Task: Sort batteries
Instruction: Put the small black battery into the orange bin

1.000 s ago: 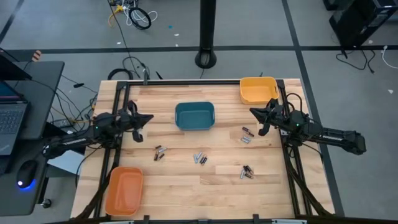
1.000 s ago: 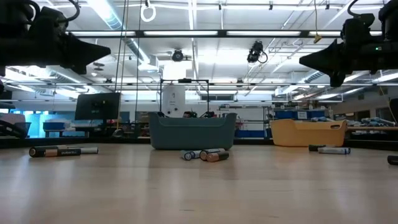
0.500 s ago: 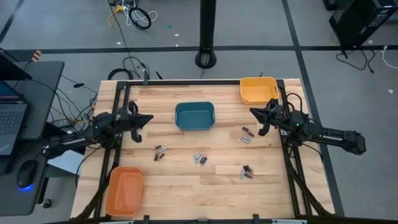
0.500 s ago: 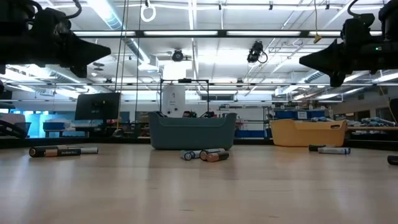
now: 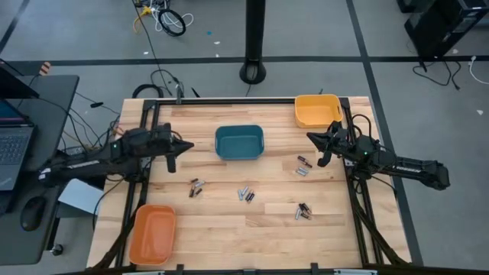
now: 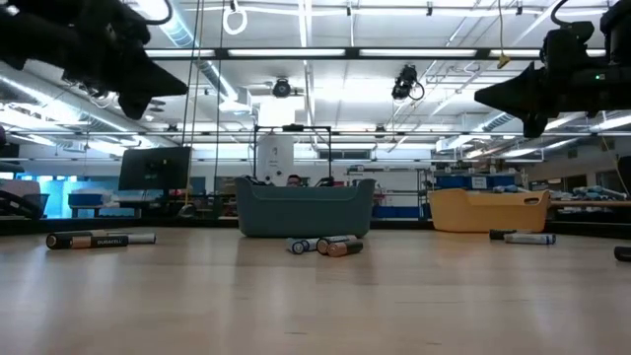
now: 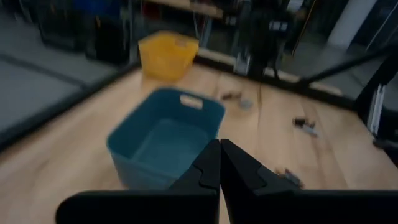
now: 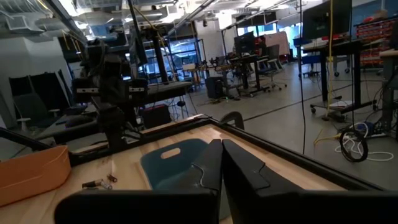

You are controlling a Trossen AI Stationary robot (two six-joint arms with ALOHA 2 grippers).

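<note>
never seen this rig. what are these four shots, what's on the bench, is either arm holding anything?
It is a two-arm robot at a wooden table. One picture looks straight down, one sits at table-top height, and two ride on the wrists.

The left gripper and the right gripper are both shut and empty, up off the wood.

On the table: a teal bin in the middle, a yellow bin at the far right corner, an orange bin at the near left corner. Small batteries lie loose in four clusters; none shows in a bin.
</note>
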